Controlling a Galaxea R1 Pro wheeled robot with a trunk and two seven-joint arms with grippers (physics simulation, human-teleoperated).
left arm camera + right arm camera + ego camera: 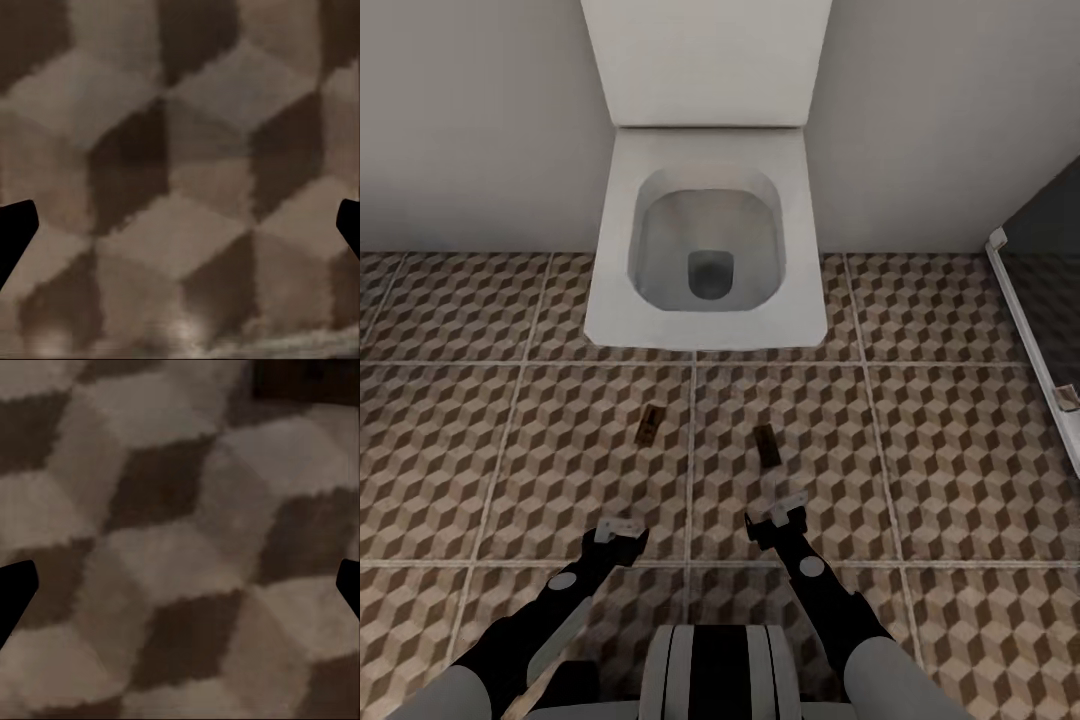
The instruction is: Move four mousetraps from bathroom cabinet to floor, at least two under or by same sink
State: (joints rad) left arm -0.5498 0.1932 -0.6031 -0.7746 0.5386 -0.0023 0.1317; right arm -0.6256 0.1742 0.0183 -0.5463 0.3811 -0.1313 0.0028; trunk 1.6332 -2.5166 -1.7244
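1. In the head view, two mousetraps are lying on the bathroom floor (960,420) in front of the white toilet (705,240): the left mousetrap (648,424) just left of a grout line, the right mousetrap (767,445) just right of it, the two near each other but apart. The left gripper (616,531) and right gripper (780,512) are hanging low over the tiles, each near its own trap without touching it. Both look released and are carrying nothing.

2. In the left wrist view, the dark fingertips (15,236) are sitting at the frame's two edges, spread wide, with bare cube-patterned tile between them.

3. In the right wrist view, the fingertips (15,592) are likewise standing wide apart over bare tile.

4. Judging the risk: these traps are resting by the toilet, not by a sink, so leaving them here could fail the sink condition unless the other two end up beside it. The right gripper is sitting close to its trap, and a careless lift or a base turn could nudge it across the tiles. The dark shower tray (1050,290) at the right is a separate surface; a trap pushed onto it would break the same-floor rule.
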